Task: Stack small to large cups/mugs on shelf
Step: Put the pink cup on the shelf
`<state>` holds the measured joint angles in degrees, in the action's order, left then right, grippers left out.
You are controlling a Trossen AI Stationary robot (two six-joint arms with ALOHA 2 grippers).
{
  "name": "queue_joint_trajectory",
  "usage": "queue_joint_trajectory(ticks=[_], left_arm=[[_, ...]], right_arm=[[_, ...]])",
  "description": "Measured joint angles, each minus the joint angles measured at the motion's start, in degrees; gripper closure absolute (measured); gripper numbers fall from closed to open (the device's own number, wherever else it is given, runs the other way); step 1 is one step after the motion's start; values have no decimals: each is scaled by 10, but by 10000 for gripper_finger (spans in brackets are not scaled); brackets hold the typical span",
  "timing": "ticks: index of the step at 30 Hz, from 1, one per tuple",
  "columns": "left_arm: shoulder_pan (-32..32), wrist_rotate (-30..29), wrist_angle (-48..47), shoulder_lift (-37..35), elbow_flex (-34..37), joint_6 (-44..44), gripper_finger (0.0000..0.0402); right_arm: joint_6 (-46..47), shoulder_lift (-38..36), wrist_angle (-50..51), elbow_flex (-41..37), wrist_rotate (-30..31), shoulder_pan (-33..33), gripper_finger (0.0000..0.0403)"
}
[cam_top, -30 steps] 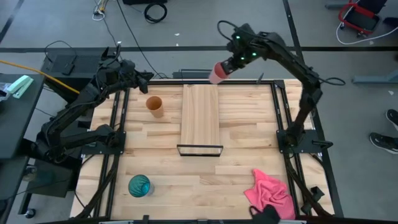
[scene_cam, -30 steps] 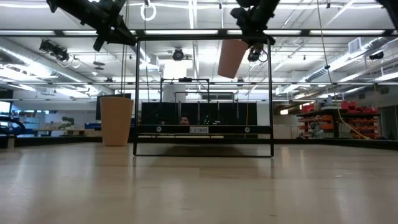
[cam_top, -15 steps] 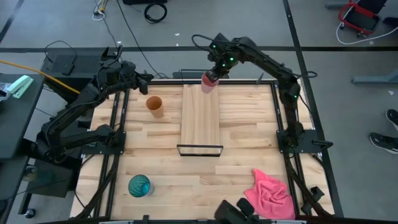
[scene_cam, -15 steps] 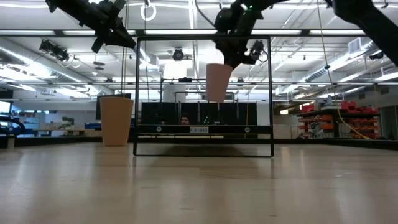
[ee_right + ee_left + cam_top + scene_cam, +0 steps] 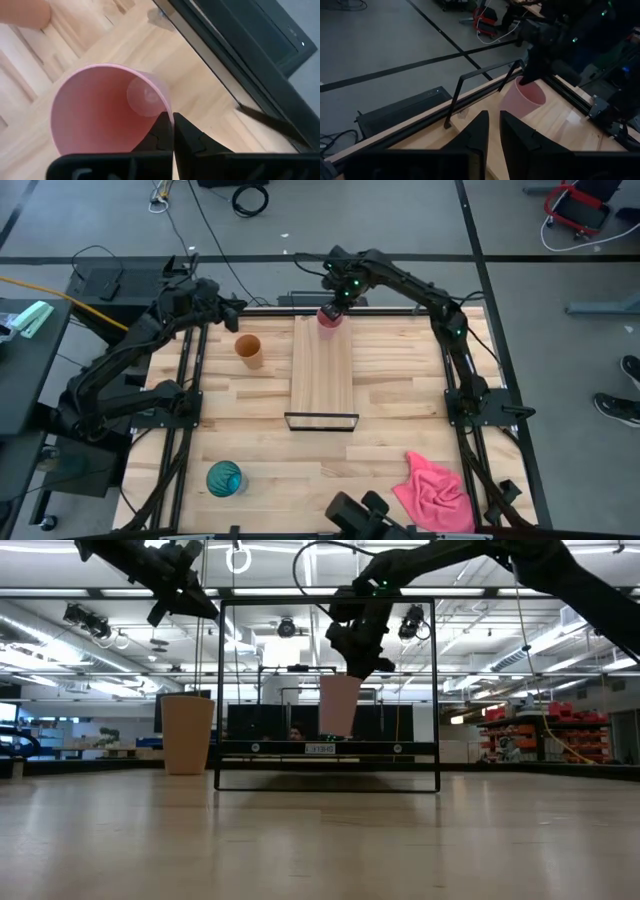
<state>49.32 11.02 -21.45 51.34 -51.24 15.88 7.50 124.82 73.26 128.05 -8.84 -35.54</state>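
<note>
The pale pink cup (image 5: 329, 316) (image 5: 340, 705) (image 5: 522, 97) stands upright, mouth up, at the far end of the light-wood shelf (image 5: 322, 370). I cannot tell whether its base touches the plank. My right gripper (image 5: 337, 298) (image 5: 358, 652) (image 5: 173, 122) is over it, shut on its rim. The orange-tan cup (image 5: 249, 350) (image 5: 187, 733) stands on the table left of the shelf. The teal cup (image 5: 224, 478) stands near the table's near left corner. My left gripper (image 5: 236, 302) (image 5: 493, 127) waits, shut, above the far left edge. My right gripper holds the pink cup by its rim (image 5: 166, 106), one finger inside the cup and one outside. The fingers come from above, slanting down from the far right. The cup sits upright below them, low over the shelf's far end.
The shelf's thin black frame (image 5: 322, 420) (image 5: 325, 690) stands at its near end. A pink cloth (image 5: 435, 492) lies at the near right corner. A dark device (image 5: 358, 517) sits at the near edge. Black rails run along both table sides.
My right gripper has carried the pink cup toward the table's left and down, from beyond the far edge onto the shelf's far end. The cup has gone from tilted to upright. The left arm has kept still.
</note>
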Motion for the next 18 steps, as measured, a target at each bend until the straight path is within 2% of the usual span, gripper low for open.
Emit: queue_joint_trajectory(ticks=[10, 18], left_arm=[[0, 0, -2, 44, 0, 0, 348], [0, 0, 13, 50, 0, 0, 345]], right_arm=[[0, 13, -12, 0, -11, 1, 402], [0, 13, -9, -2, -11, 1, 401]])
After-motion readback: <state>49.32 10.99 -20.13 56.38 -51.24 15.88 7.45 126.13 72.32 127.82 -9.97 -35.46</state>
